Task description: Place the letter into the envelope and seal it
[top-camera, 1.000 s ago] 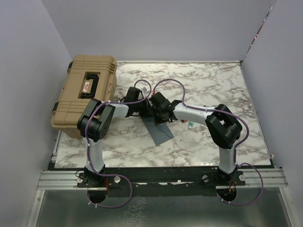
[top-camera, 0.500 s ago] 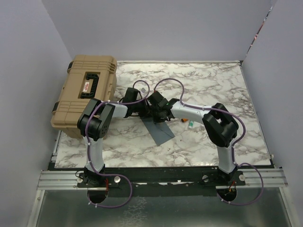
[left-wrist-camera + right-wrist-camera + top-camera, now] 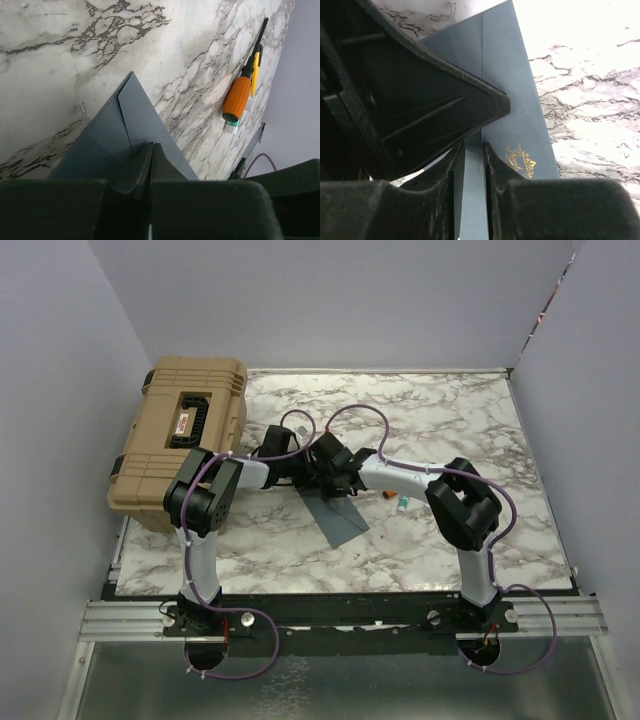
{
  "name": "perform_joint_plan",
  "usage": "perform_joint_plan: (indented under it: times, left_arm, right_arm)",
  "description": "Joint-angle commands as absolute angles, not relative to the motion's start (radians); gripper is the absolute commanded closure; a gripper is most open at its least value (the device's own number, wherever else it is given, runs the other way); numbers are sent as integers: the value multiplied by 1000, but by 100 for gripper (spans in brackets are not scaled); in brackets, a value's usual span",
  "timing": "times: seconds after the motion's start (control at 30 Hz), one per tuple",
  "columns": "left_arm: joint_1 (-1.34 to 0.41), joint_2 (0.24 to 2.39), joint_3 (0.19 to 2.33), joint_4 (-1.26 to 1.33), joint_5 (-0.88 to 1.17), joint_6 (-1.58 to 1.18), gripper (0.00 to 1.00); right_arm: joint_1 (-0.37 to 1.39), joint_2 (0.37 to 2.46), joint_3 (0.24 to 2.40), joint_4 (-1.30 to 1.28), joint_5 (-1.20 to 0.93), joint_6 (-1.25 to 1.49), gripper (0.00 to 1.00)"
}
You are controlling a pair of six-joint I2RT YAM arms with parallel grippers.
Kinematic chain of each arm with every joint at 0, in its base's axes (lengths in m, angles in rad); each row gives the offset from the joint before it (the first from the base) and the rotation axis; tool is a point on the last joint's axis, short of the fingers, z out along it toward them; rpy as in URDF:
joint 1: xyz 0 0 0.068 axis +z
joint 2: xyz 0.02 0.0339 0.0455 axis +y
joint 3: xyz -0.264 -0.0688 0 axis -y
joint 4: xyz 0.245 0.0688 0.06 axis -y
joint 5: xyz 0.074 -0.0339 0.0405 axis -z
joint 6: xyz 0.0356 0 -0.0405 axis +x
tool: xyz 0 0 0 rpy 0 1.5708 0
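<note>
The grey-blue envelope [image 3: 338, 517] lies flat on the marble table, its far end under both grippers. In the left wrist view the envelope [image 3: 135, 120] shows a fold line, and my left gripper [image 3: 152, 148] is shut, its tips resting on the paper. My left gripper [image 3: 303, 472] and right gripper [image 3: 326, 477] sit close together over that end. In the right wrist view the envelope [image 3: 512, 85] bears gold lettering; my right gripper [image 3: 472, 150] has its jaws a narrow gap apart, a strip of envelope showing between them. The letter is not in view.
A tan hard case [image 3: 185, 435] stands at the table's left edge. An orange-handled screwdriver [image 3: 390, 498] lies right of the envelope, also in the left wrist view [image 3: 236, 100]. Grey walls enclose the table.
My right arm has drawn slightly left, bringing its gripper closer against the left gripper over the envelope's far end. The envelope and left arm have not visibly moved.
</note>
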State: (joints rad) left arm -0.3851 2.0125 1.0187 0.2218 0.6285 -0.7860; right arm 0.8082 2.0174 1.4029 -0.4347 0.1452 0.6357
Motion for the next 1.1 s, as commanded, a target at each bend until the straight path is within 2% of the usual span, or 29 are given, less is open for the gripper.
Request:
perform_joint_plan:
  times: [0.0,0.1,0.2,0.27,0.4,0.77,1.07]
  left_arm:
    - [-376,2095,960,42,523,-726,100]
    - [-377,2095,961,40,522,-725,100]
    - [-376,2094,962,40,520,-724,100]
    - [-378,2095,962,38,519,-725,100]
    - [-377,2097,962,37,514,-724,100]
    - [-377,2098,962,35,509,-723,100]
    - [-377,2103,970,30,507,-717,100]
  right_arm:
    - [805,1981,1399,-393,196,627,75]
    - [805,1962,1395,-386,224,620,76]
    - [805,1965,1392,-397,251,607,89]
    - [805,1976,1394,-407,259,597,93]
    - [805,2007,1397,-411,251,568,95]
    - [807,2057,1384,-449,159,462,87]
    - [810,2025,1301,-486,112,412,75]
